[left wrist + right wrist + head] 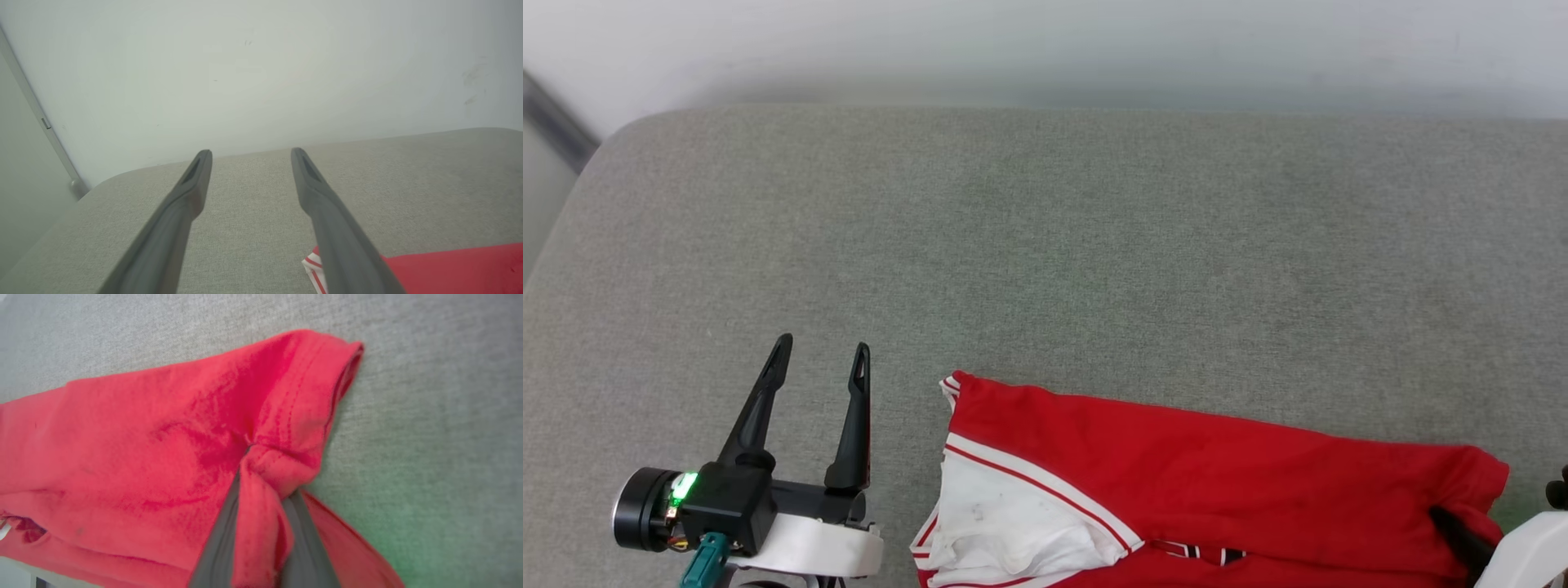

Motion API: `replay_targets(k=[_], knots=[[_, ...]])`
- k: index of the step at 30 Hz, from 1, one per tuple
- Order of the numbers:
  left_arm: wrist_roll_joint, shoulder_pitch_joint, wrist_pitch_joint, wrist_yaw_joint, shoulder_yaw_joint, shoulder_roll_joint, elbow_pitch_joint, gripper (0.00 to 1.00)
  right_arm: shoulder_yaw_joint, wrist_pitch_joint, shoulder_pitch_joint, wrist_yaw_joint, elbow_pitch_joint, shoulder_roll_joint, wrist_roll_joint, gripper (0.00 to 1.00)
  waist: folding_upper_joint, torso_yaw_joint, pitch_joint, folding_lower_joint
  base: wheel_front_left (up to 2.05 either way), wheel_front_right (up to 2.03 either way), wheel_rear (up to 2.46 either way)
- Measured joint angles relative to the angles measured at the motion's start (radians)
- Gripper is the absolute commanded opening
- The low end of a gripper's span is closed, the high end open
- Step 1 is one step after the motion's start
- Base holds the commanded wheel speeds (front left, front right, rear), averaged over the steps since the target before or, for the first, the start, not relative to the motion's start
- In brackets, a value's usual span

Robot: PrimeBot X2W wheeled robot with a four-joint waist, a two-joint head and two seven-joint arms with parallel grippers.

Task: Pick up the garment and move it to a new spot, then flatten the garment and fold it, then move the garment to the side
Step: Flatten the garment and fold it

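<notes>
Far left: you have a thin dark rail running up the pale grey wall, off the rounded corner of the grey fabric-covered cushion.

Left gripper: it sits over bare cushion at the lower left, a green light lit on its wrist. Jaws spread wide, nothing between them. The left wrist view shows both fingers pointing toward the wall, the right one crossing over the striped corner of the shirt.

Centre: the red jersey garment lies along the near edge of the cushion, just beside the left gripper but apart from it. It is in a long, fairly flat strip. A white short sleeve with red-white striped trim is at its left end, and a scrap of black lettering shows at the bottom edge, too little to read. The cushion beyond the garment, toward the wall, is open fabric.

Right: the right gripper is at the garment's right end. Jaws closed on a pinched fold of red cloth next to the stitched hem; the fabric wraps up between the two dark fingers. Its white forearm comes in at the lower right corner of the head view.
</notes>
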Motion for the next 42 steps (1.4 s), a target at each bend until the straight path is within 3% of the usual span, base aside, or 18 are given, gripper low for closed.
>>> replay_targets(k=[7, 14, 18, 25, 32, 42], knots=[[0.011, 0.015, 0.000, -0.026, 0.022, -0.020, 0.016, 1.00, -0.025, -0.052, -0.005, 0.007, 0.024, -0.027, 0.023, 0.00, 0.0000, -0.025, -0.022, 0.0000, 0.00, 0.00, 0.00], [0.021, 0.016, 0.000, -0.043, 0.037, -0.031, 0.020, 1.00, -0.136, -0.097, -0.017, 0.007, 0.119, -0.106, -0.025, 0.00, 0.0000, -0.036, -0.026, 0.0001, 0.00, 0.00, 0.00], [0.028, 0.018, 0.000, -0.050, 0.045, -0.034, 0.027, 1.00, -0.198, -0.113, -0.039, 0.006, 0.169, -0.114, -0.062, 0.00, 0.0000, -0.042, -0.033, 0.0001, 0.00, 0.00, 0.00], [0.035, 0.024, 0.000, -0.059, 0.057, -0.046, 0.034, 1.00, -0.192, -0.072, -0.033, 0.006, 0.082, -0.098, -0.083, 0.00, 0.0000, -0.050, -0.054, 0.0001, 0.00, 0.00, 0.00], [0.035, 0.049, 0.000, -0.069, 0.066, -0.056, 0.043, 1.00, -0.171, 0.038, 0.031, 0.006, -0.147, -0.035, -0.108, 0.00, 0.0000, -0.053, -0.087, 0.0001, 0.00, 0.00, 0.00], [0.040, 0.069, 0.000, -0.084, 0.063, -0.053, 0.052, 1.00, -0.101, 0.246, 0.089, 0.006, -0.444, 0.181, -0.175, 0.00, 0.0000, -0.043, -0.120, 0.0000, 0.00, 0.00, 0.00]])
